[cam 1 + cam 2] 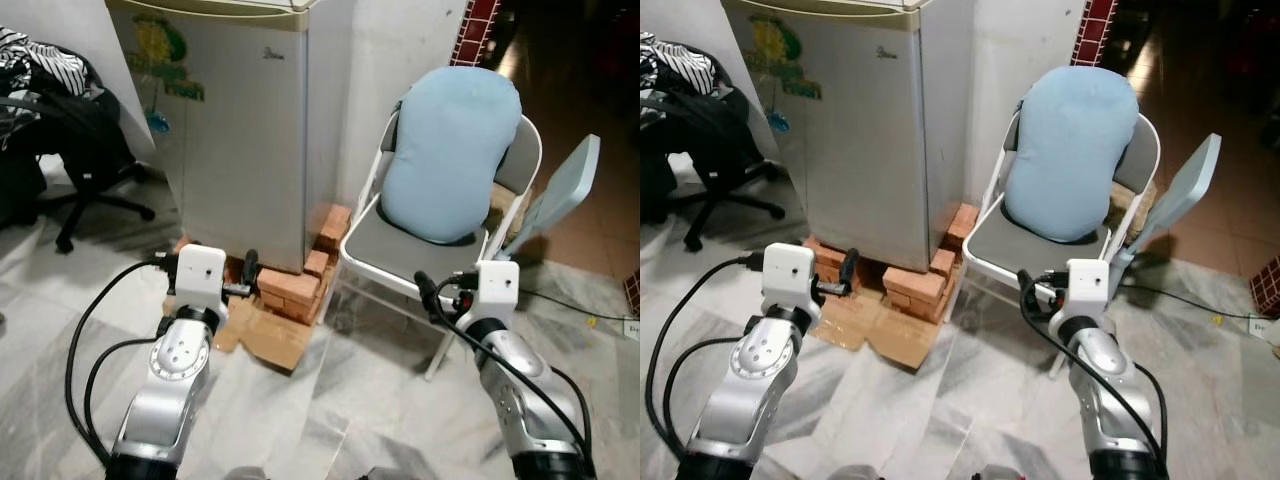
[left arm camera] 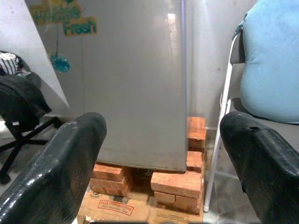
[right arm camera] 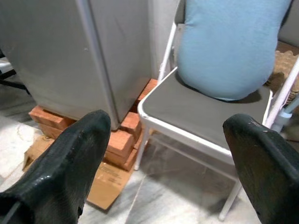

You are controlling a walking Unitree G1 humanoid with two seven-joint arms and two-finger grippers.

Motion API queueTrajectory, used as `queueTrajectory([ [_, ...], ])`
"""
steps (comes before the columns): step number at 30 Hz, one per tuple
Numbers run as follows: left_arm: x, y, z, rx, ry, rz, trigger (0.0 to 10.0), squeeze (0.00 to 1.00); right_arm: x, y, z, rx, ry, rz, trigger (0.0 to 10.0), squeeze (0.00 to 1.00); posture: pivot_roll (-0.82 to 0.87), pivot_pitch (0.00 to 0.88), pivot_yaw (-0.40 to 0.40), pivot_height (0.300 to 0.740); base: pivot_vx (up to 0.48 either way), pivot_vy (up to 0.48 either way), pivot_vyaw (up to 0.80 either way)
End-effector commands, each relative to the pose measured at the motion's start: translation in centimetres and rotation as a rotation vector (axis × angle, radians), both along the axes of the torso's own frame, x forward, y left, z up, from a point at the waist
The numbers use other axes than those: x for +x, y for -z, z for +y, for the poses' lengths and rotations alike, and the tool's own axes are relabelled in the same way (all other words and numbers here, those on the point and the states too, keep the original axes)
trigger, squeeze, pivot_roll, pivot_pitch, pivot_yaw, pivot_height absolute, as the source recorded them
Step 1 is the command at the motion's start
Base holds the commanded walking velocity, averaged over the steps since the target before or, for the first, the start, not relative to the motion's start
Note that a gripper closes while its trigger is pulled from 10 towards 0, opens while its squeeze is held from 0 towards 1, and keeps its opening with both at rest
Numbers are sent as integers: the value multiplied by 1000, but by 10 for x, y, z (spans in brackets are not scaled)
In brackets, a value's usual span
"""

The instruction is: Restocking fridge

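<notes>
Small silver fridge (image 1: 245, 130), door closed, standing upright against the white wall (image 1: 400, 60) ahead of the robot and to its left. A green-and-yellow sticker (image 1: 165, 60) marks the upper part of its front. The fridge rests on stacked red bricks (image 1: 290, 285), which in turn sit on flattened cardboard (image 1: 270, 335) laid on the grey marble floor (image 1: 360, 400). More bricks rise in a short stack at the fridge's right rear corner, between it and the chair.

Just beside the fridge, on the robot's right, a white-framed folding chair (image 1: 400, 250) with a grey seat carries a pale blue cushion (image 1: 450, 150) leaning upright against its backrest. A pale blue flat panel (image 1: 560, 195) leans behind the chair's right side. To the left of the fridge, a black office chair (image 1: 70, 150) holds dark and striped clothing.

Left pincer (image 2: 163, 163): raised in front of the fridge's lower edge, apart from it, fingers (image 2: 70, 158) spread wide with nothing between them; the bricks and cardboard lie in the line of sight between the two fingers. Right pincer (image 3: 168, 154): raised before the front edge of the chair seat, fingers likewise spread wide and empty, pointing toward the gap between fridge and chair. Black cables (image 1: 90, 350) loop from each silver forearm.
</notes>
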State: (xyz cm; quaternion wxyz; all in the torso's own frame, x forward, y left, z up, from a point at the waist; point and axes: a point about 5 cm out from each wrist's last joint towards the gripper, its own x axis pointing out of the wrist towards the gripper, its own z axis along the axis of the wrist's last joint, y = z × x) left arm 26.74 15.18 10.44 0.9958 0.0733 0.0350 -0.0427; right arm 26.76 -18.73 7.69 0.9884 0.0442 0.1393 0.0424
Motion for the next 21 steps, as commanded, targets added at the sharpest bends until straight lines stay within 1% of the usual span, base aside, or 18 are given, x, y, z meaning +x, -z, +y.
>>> queueTrajectory([
  [1,3,-5,-4,-17,14,-10,10000,0,1,-3,-1,4,-5,-9,10000,0,-3,0,-11,740,0,476,-800],
  [9,-1,-4,-5,-36,25,3,10000,0,2,-3,-3,1,-2,-9,10000,0,-5,0,-15,740,0,476,-800],
  [10,-1,-5,-5,-35,21,4,10000,0,2,-3,-3,1,-1,-9,10000,0,-5,0,-15,740,0,476,-800],
  [13,1,-3,1,-77,-23,24,10000,0,2,-4,-5,1,7,-9,10000,0,-9,0,-15,740,0,476,-800],
  [17,0,-3,-4,-91,14,27,10000,0,3,-4,-5,-2,4,-7,10000,0,-13,0,-19,740,0,476,-800],
  [21,0,-3,-5,-93,16,26,10000,0,2,-4,-5,-3,2,-5,10000,0,-14,0,-19,740,0,476,-800],
])
